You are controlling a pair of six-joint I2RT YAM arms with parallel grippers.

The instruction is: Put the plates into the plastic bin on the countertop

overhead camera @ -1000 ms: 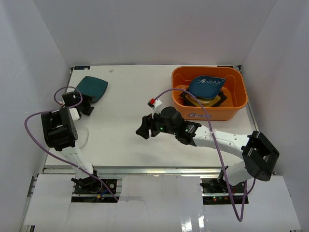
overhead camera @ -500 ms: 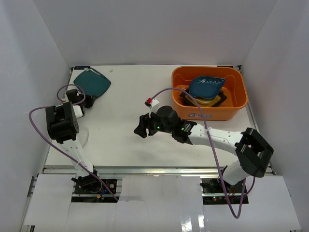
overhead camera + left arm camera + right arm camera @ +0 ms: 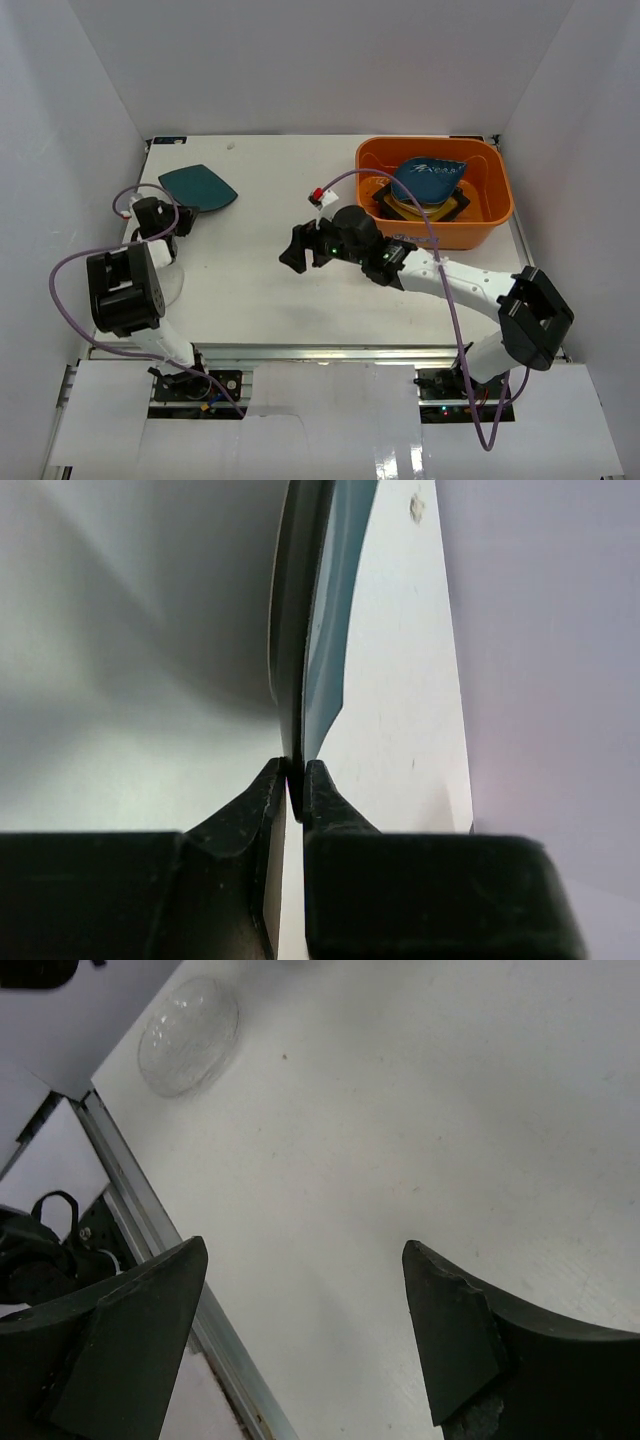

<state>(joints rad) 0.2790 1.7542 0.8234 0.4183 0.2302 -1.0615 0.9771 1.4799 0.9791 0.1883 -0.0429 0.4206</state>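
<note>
My left gripper (image 3: 183,214) is shut on the near edge of the dark teal square plate (image 3: 198,188) at the countertop's (image 3: 260,190) far left. In the left wrist view its fingertips (image 3: 296,778) pinch that plate's (image 3: 312,630) thin rim, seen edge-on. The right gripper (image 3: 294,250) hangs open over the middle of the countertop, with only bare white surface between its fingers (image 3: 305,1250). A clear plate (image 3: 166,285) lies at the near left, also visible as a glassy clear plate (image 3: 188,1035) in the right wrist view. The orange plastic bin (image 3: 366,160) at the far right holds a blue plate (image 3: 428,178) on an amber black-rimmed plate (image 3: 452,206).
White walls enclose the countertop on three sides. A metal rail (image 3: 150,1200) runs along the near edge. Purple cables (image 3: 70,270) loop beside both arms. A small red and white connector (image 3: 319,195) sits on the right arm's cable.
The left gripper closed on the teal plate's edge, and the plate shifted and tilted. The right gripper opened wider and drifted slightly toward the far side.
</note>
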